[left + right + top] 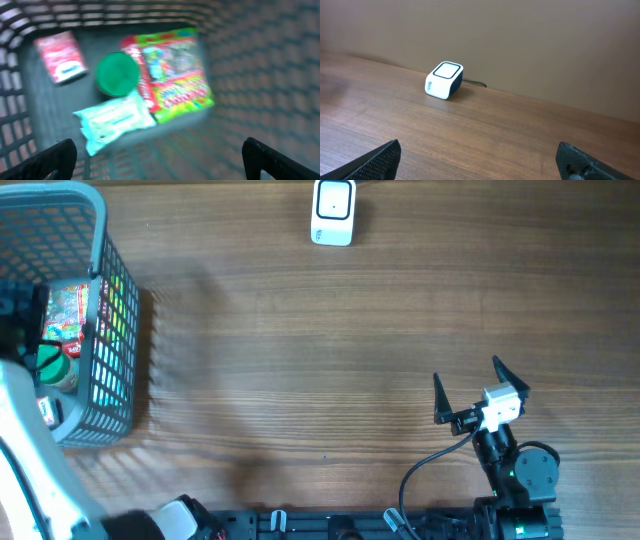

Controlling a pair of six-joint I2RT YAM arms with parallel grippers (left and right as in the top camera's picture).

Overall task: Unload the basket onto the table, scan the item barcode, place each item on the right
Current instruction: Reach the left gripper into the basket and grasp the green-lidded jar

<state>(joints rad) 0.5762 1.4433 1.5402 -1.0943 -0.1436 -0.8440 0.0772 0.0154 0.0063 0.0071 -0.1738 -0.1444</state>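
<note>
My left gripper (160, 162) hangs over the grey basket (102, 242), fingers spread wide and holding nothing, and the wrist picture is blurred. Under this hand, on the basket floor, lie five things. Far to the left of my fingers is a small red packet (61, 56). Nearer to the middle is a round green lid (117, 74), and the jar under it is pale. Just below the lid, closest to my fingertips, lies a pale turquoise wipes pack (115, 120), and it seems to touch the lid. To the right of the lid is a big colourful snack bag (176, 70), with another red packet between it and the lid. I cannot see a barcode on any of them. The white scanner (333, 212) stands on the wooden table (300, 350) at the far edge, well apart from the basket and from both hands. My right gripper (467, 370) is raised over the table about midway from front to back, also wide and holding nothing; from it the scanner is ahead and a little to the left, its window facing up
</note>
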